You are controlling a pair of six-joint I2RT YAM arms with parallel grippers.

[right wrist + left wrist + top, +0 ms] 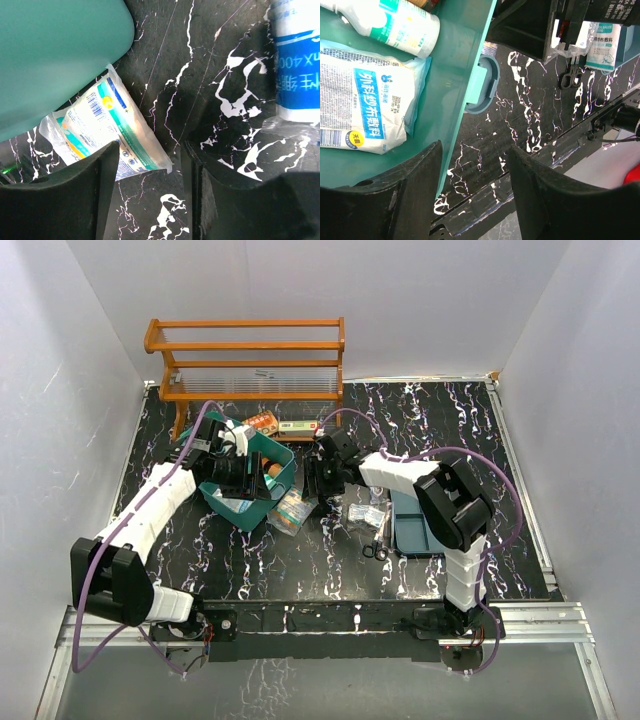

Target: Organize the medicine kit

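The medicine kit is a teal box [283, 480] at the left middle of the black marbled table, lid open. Its inside [445, 100] holds a white gauze packet [365, 105] and a white bottle [400, 25]. My left gripper [236, 476] hangs over the box's near wall, open [475, 170], with nothing between the fingers. The kit's darker insert tray [415, 527] lies apart at the right. My right gripper [320, 483] is open [150, 170] just above the table, beside a clear packet [110, 125] that lies against the box's corner [55, 55].
An orange wooden rack [250, 365] stands at the back, with an orange box [262, 423] and a small box [298, 426] under it. Loose packets [365, 512] and scissors [378, 545] lie by the tray. A blue-labelled packet [295, 60] lies right of my right gripper.
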